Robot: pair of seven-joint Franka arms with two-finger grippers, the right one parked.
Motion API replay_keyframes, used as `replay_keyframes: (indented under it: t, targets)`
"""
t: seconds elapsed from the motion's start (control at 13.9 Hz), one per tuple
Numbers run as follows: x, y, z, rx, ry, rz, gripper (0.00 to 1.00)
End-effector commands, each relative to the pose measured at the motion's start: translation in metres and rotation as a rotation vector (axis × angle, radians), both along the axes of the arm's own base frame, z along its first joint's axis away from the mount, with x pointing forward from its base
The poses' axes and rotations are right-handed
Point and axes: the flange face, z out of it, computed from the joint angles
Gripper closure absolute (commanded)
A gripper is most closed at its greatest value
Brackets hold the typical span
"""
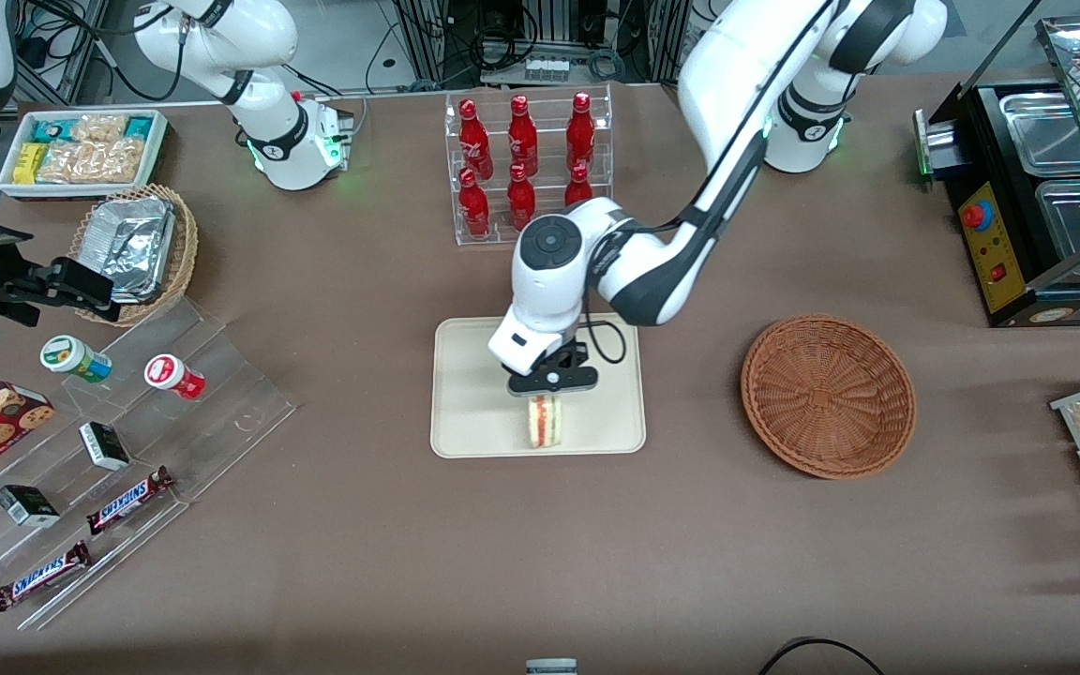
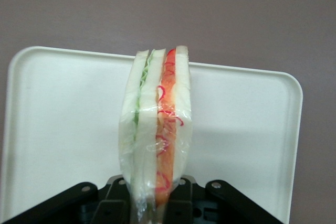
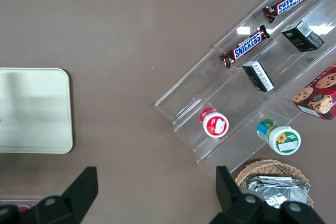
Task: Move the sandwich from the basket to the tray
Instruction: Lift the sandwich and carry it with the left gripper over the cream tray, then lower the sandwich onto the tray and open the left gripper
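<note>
The plastic-wrapped triangular sandwich of pale bread with red and green filling [image 1: 541,422] stood on edge over the flat cream rectangular tray with rounded corners [image 1: 465,412], toward the tray's 6 o'clock rim in the front view. Whether its lower edge touched the tray could not be told. The black two-finger gripper of the left arm [image 1: 545,392] sat directly above it, fingers pinching the wedge across its two bread faces; in the wrist view the fingers [image 2: 181,195] pressed in on either side of the sandwich [image 2: 156,129].

Handling, judged: light, soft, easily crushed. The film wrap looked slick, so a loose pinch could slide. Hold across the flat bread faces, with modest pressure.

The round reddish-brown woven wicker basket [image 1: 828,395] lay at 3 o'clock from the tray, well apart, nothing visible in it.

Counts: one sandwich, one tray, one reddish basket. Six red bottles [image 1: 522,159] in a clear rack at the tray's 12 o'clock. Two Snickers bars [image 1: 130,500] and two small round tubs [image 1: 76,359] on a clear stepped stand toward 9 o'clock.
</note>
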Motion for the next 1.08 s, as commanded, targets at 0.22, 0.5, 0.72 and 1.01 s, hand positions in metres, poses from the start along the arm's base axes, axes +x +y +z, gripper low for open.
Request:
replay_keyframes:
  t: [0.22, 0.5, 0.72, 1.01]
  targets:
    - [-0.015, -0.027, -0.031, 0.023, -0.008, -0.025, 1.0]
    - [-0.02, -0.028, -0.038, 0.038, 0.005, -0.034, 0.5]
    - [-0.021, -0.024, -0.036, 0.07, 0.031, -0.022, 0.01]
    - [-0.015, -0.008, 0.038, 0.102, 0.039, 0.017, 0.01]
